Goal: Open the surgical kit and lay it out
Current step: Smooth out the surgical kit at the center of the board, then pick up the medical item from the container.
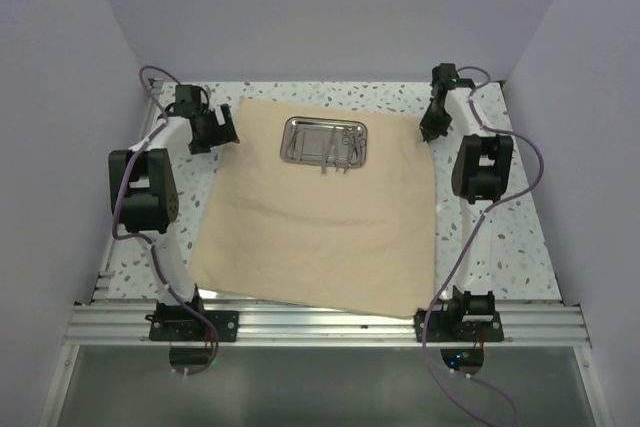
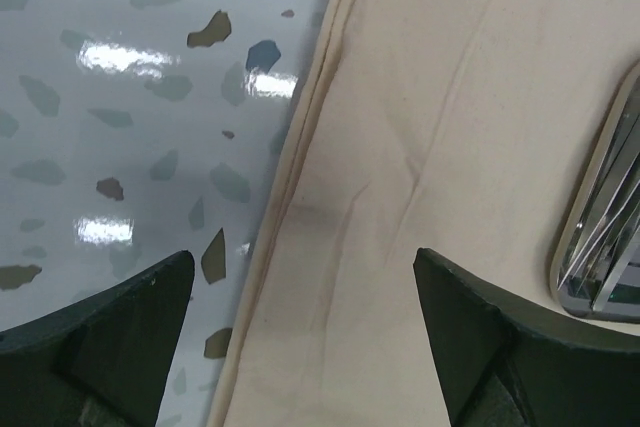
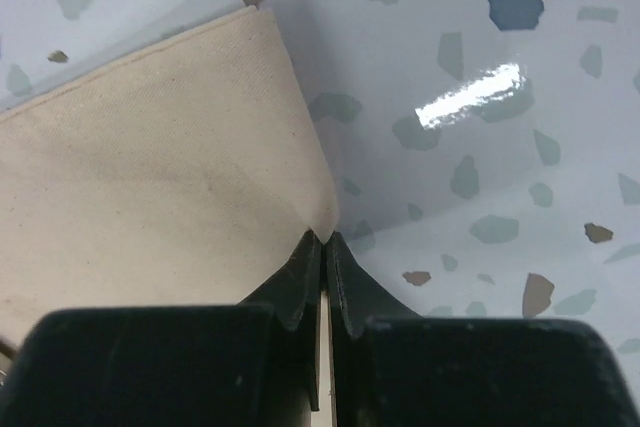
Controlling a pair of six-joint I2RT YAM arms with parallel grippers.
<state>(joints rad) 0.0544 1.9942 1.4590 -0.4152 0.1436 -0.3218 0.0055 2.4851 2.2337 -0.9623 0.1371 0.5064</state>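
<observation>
The cloth wrap (image 1: 310, 227) lies open and nearly flat on the speckled surface (image 1: 520, 267), with its near edge at the arm bases. The steel tray (image 1: 298, 139) stands on its far part, about in the middle between the two sides. The tray's long axis goes from left to right, and the slim instruments (image 1: 340, 147) lie inside it, mostly across this axis, with their tips toward the near rim. From the tray outward, the right claw (image 3: 323, 242) is at the far right corner of the cloth. Its fingers are pressed together, and a thin line of beige shows between them, so we judge that it is pinching the hem of the cloth there. The left claw (image 2: 300, 267) is at the far left side, spread wide and holding nothing. One finger is over the bare surface and the other over the cloth, so the left hem runs between them. In the left wrist view the tray is just beside the finger on the cloth side. We think the coming move depends on this: the tray lies to the right of the left claw, and this claw is free, while the right one is busy with the corner.
</observation>
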